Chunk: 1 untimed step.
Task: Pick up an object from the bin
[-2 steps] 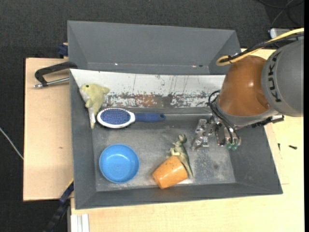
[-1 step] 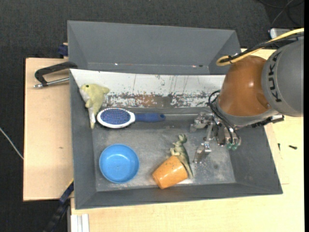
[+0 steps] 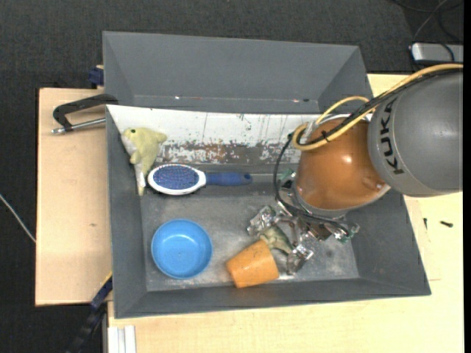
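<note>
At the right of the frame, the camera view shows the arm (image 3: 423, 142) reaching into the grey bin (image 3: 221, 68), with its rounded orange wrist cover (image 3: 335, 171) and looped cables above the pincer (image 3: 288, 235). The pincer is down near the bin floor, a tangle of bright metal parts. Whether it is wide, narrow or clamped on anything cannot be told from here. Just below and to its left, right up against the metal, an orange cup (image 3: 252, 265) lies on its side close to the bin's near wall; a small olive-tan object between the fingers is the nearest thing to the pincer.

Further left on the floor a round blue bowl (image 3: 181, 248) stands upright, well apart from the pincer. Above it a brush (image 3: 176, 179) with a white oval head and a blue handle lies along the back of the floor. A pale yellow soft toy (image 3: 143, 147) sits in the upper-left corner, just beside the brush head.
</note>
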Tool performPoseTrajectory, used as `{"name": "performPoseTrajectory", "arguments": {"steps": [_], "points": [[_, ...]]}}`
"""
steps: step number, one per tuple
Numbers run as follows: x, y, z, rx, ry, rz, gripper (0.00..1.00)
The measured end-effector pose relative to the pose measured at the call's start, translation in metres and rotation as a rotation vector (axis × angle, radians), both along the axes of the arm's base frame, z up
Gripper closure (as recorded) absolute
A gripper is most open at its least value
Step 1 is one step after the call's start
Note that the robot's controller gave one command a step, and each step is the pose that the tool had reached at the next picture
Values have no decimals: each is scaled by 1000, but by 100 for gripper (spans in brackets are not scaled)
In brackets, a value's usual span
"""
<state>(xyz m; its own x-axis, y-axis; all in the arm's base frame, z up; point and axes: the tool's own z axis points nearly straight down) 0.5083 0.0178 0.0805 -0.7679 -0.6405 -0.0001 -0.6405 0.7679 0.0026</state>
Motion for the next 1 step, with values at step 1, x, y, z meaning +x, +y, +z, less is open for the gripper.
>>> {"name": "performPoseTrajectory", "arguments": {"steps": [1], "points": [[1,-1,1,-1,-3,-1,100]]}}
